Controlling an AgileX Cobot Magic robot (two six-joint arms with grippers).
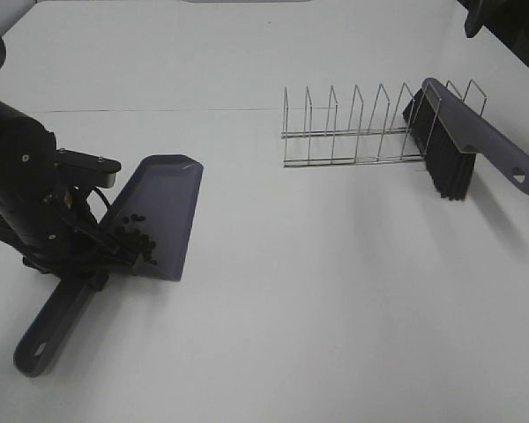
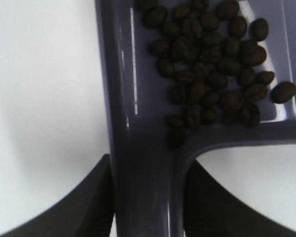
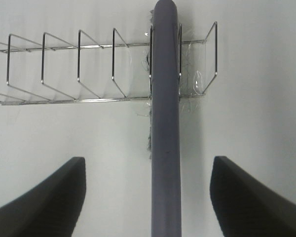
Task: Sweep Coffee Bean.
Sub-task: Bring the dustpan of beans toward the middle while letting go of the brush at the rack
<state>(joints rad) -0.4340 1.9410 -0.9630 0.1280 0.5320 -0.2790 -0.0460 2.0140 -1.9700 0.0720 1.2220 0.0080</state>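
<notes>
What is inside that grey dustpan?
The dustpan holds a pile of coffee beans, gathered at its back wall by the handle. The left gripper clamps the handle. Any beans buried under the pile stay hidden.

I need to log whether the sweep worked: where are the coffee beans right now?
In the exterior high view the coffee beans lie heaped in the grey dustpan at the table's left, near its handle, which the left end effector grips.

dk brown coffee beans [image 2: 212, 64], grey-purple dustpan [image 1: 167, 198], blk bristles [image 1: 445, 167]
</notes>
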